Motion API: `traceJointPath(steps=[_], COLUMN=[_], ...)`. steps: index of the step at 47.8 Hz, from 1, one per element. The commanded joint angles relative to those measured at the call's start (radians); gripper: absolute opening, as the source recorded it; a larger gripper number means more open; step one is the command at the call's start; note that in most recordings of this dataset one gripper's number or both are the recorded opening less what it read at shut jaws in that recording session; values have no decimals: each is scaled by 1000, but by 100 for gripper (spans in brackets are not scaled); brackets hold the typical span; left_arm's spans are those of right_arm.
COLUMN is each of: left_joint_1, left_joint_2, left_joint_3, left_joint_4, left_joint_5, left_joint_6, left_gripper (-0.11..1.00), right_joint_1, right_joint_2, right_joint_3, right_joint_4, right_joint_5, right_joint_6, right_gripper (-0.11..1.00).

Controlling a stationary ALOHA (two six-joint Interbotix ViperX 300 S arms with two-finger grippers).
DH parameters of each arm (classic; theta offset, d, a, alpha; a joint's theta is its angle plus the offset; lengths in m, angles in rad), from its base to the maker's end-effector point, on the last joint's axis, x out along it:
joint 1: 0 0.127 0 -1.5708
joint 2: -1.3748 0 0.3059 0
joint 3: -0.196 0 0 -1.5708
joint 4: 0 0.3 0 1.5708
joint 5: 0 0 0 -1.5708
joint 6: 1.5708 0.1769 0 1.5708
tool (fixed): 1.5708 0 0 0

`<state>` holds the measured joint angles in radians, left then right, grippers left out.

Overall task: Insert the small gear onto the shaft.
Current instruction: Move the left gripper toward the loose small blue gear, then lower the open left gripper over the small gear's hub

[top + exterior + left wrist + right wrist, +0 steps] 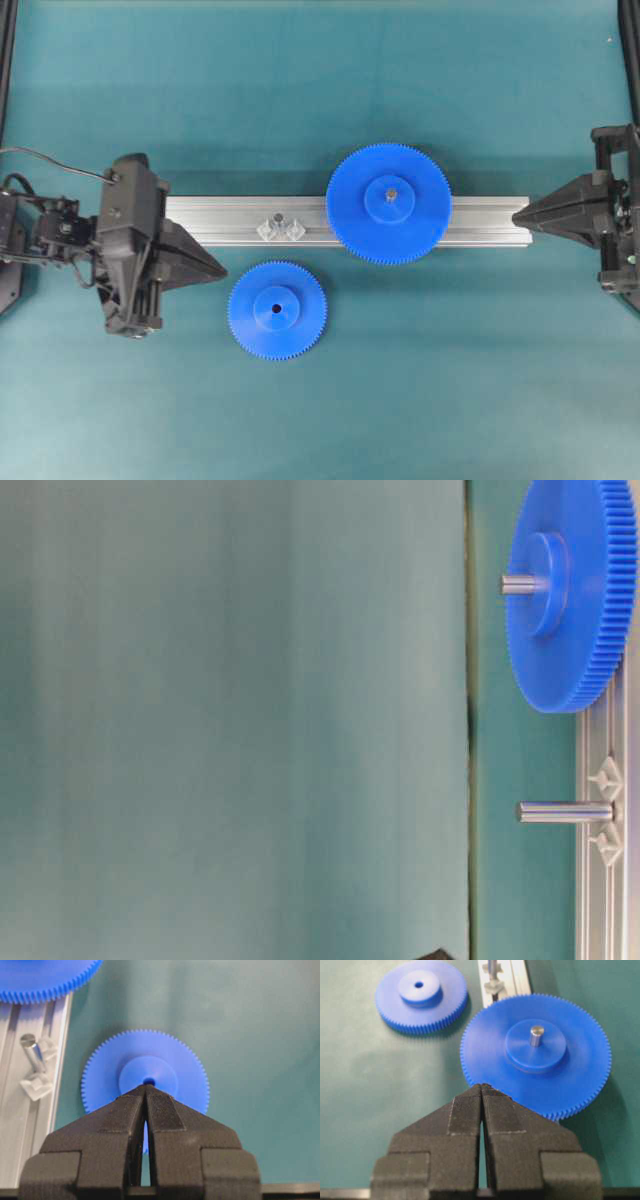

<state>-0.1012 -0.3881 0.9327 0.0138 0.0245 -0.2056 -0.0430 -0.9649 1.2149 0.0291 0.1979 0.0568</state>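
- Can see the whole left gripper (215,268) from overhead, its dark wedge tip near the small gear (277,310), not touching it as far as can be told.
- In the left wrist view, part of the small gear's near rim sits hidden behind the black fingertips (162,1110); jaws pressed together, nothing between them.
- Right gripper (520,215) partly cut off by the right edge from overhead; jaws pressed together too in its own wrist view, holding nothing, tip just short of the large gear (389,203).
- Table-level view is turned sideways and mostly blurry teal; only the large gear's edge, the rail (490,222) and the shaft (560,811) come through sharp. Small dark corner at the bottom, can't tell what.
- Shaft base (281,228) hard to read from overhead, just a shiny faceted glint on the rail.
- Count: two blue gears, two metal pins (one bare, one poking through the large gear's hub), one aluminium rail, two grippers.
- Small gear: blue plastic, fine teeth all round, raised round hub, dark centre hole. Lying flat on the green surface (450,400), hub up, just in front of the rail, between the left gripper and the large gear, near the shaft but apart from it.
- Shaft: short thin grey pin, upright on the rail, bare, left of the large gear.
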Motion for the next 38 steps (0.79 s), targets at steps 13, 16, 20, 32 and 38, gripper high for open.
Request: traceJointPath(steps=[13,16,20,32,38], left_joint_1=[-11,-11,-11,-20,-31], left_joint_2=[100,126,152,245,293], left_joint_3=[-140,-161,-184,-252,-291], left_joint_4=[3,3,3,3,3], left_joint_5=[137,155,170,218,262], left_joint_6=[3,3,3,3,3], left_gripper=[1,1,1,1,1], right_joint_1=[-3,-3,-3,-3,-3], right_joint_2=[9,9,9,8,9], right_joint_3=[-11,-11,-11,-8,-6], right_joint_4=[2,2,2,2,2], right_joint_5=[-5,-3,-3,-3,-3], right_joint_6=[11,9,11,11,11], right_gripper=[2,2,2,2,2])
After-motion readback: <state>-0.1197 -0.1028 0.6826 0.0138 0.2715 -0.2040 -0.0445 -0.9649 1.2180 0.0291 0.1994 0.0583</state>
